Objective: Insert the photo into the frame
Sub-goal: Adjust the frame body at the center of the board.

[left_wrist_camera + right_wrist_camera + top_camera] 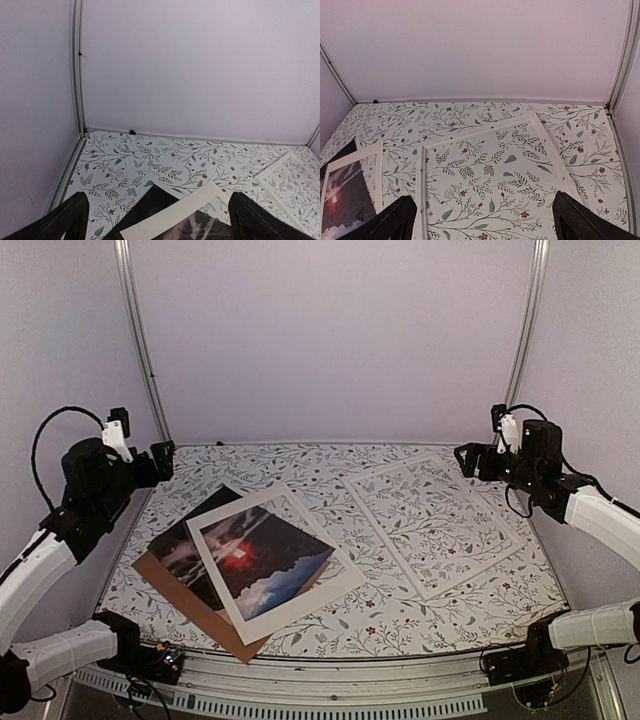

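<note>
1. Left gripper [162, 458]: my fingers stand wide apart, gripping nothing, raised over the far left edge of the table [400, 615].
2. Right gripper [470, 458]: likewise spread wide with nothing between the fingers, raised at the right side.
3. The frame [432, 525] lies flat below and ahead of the right fingers. Only the leafy table cover shows through its pane.
4. The photo [262, 558] lies flat on the left half, below the left fingers but not touching them, and well apart from the frame.
5. A white mat [300, 610] lies skewed over the photo — the print shows through its window, and a dark corner sticks out at the far left.
6. A brown backing board [200, 612] lies under both.
</note>
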Tool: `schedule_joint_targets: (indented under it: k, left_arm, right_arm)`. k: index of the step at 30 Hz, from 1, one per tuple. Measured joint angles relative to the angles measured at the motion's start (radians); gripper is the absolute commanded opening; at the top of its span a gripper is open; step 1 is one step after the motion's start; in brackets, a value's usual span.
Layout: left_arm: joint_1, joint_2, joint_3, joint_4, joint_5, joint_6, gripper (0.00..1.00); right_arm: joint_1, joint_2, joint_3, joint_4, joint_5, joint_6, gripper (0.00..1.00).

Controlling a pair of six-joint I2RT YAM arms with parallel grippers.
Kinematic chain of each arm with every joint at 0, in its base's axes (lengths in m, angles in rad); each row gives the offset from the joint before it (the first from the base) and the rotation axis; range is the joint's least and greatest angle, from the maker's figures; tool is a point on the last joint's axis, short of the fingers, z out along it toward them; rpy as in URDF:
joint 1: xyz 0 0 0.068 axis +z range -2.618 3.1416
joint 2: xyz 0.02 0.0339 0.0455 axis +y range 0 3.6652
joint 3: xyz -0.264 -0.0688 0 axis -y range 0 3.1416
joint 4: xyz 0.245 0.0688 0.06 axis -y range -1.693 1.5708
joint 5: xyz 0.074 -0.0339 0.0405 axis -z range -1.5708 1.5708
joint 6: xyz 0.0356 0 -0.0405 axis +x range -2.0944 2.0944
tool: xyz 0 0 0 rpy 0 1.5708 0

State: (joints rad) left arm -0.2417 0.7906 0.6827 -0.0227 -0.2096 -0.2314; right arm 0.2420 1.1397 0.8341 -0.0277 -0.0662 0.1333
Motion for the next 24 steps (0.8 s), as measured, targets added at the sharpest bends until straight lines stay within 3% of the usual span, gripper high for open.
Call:
schedule_joint_targets:
  k: [16, 24]
  left_arm:
    - [0.002, 0.015, 0.000, -0.009, 0.015, -0.017, 1.00]
    - [0.002, 0.090, 0.056, -0.100, 0.000, -0.078, 1.00]
  right_arm:
    - [0.002, 0.000, -0.007, -0.005, 0.028, 0.001, 0.99]
    - [0.011, 0.026, 0.043, -0.105, 0.064, 0.014, 0.99]
